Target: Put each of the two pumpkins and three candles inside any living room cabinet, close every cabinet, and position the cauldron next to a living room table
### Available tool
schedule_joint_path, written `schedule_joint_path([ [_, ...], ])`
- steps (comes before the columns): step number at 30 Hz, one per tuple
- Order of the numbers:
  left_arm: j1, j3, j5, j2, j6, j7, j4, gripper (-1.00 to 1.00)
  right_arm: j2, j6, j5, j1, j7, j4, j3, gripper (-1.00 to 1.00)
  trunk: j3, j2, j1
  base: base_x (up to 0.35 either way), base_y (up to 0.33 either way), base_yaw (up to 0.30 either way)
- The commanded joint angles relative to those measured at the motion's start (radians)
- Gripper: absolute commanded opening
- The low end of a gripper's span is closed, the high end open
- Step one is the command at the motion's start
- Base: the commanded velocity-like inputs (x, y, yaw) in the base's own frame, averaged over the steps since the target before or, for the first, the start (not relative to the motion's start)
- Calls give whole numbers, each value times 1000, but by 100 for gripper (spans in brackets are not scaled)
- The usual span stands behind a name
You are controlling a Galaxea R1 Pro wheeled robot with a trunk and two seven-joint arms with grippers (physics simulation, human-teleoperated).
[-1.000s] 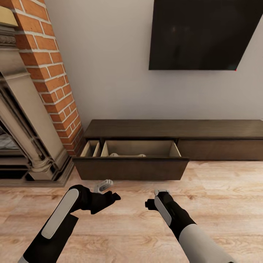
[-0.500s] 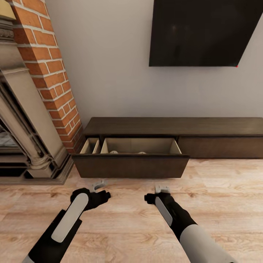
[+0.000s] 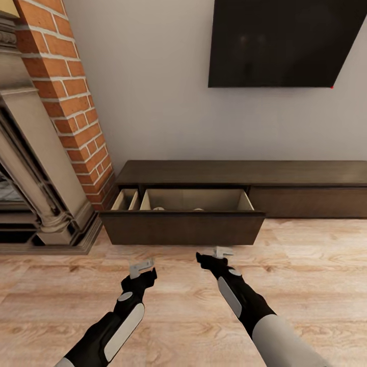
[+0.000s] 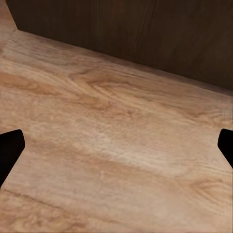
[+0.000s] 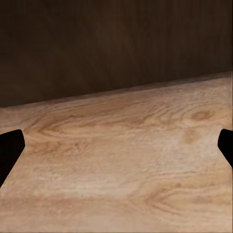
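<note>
Cabinet [image 3: 244, 176]: against the wall, left drawer [image 3: 182, 229] pulled out.
Candles [image 3: 159, 208]: two pale tops just visible inside the drawer.
Left gripper [image 3: 141, 267]: fingers apart, empty, above the floor [image 3: 306, 265].
Right gripper [image 3: 223, 252]: fingers apart, empty, near the drawer front.

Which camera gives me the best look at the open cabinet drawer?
The head view: the pulled-out drawer shows whole, with its pale interior and two light items barely visible inside. Both wrist views catch just its dark front panel above the floor.

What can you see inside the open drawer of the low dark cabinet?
Inside the open drawer of the cabinet, two pale rounded tops just show above its front panel. The panel hides the rest, so what they are is uncertain.
</note>
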Motion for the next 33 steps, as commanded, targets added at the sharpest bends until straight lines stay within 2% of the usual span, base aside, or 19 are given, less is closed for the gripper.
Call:
schedule_joint_path([
  [1, -1, -4, 1, 1, -2, 6, 1, 100, -1, -46, -10, 1, -8, -1, 5, 100, -4, -8, 4, 0, 0, 0],
  [3, -1, -5, -2, 1, -8, 4, 5, 100, -1, -120, -10, 4, -9, 2, 5, 100, -10, -22, 11, 0, 0, 0],
  [6, -1, -5, -4, 2, -11, 4, 6, 100, -1, -167, -10, 6, -9, 4, 4, 100, -20, -43, 23, 0, 0, 0],
  [12, -1, -4, -5, 3, -36, 5, 1, 100, -4, -199, -11, 8, -11, 9, 2, 100, -39, -85, 46, 0, 0, 0],
  [18, -4, -4, -7, 1, -52, 5, -3, 100, -7, -246, -11, 9, -11, 59, 1, 100, -57, -127, 69, 0, 0, 0],
  [24, -6, -6, -7, 2, -155, 3, 7, 100, -7, -267, -10, 9, -11, 70, 2, 100, -76, -169, 92, 0, 0, 0],
  [27, -6, -7, -8, 1, -174, 3, 8, 100, -7, -294, -10, 9, -11, 85, 3, 100, -86, -185, 101, 0, 0, 0],
  [31, -6, -7, -52, 0, -183, 3, 8, 100, -7, -362, -10, 9, -10, 121, 5, 100, -101, -186, 103, 0, 0, 0],
  [33, -6, -5, -95, -1, -187, 3, 8, 100, -8, -378, -10, 9, -10, 129, 5, 100, -109, -187, 104, 0, 0, 0],
])
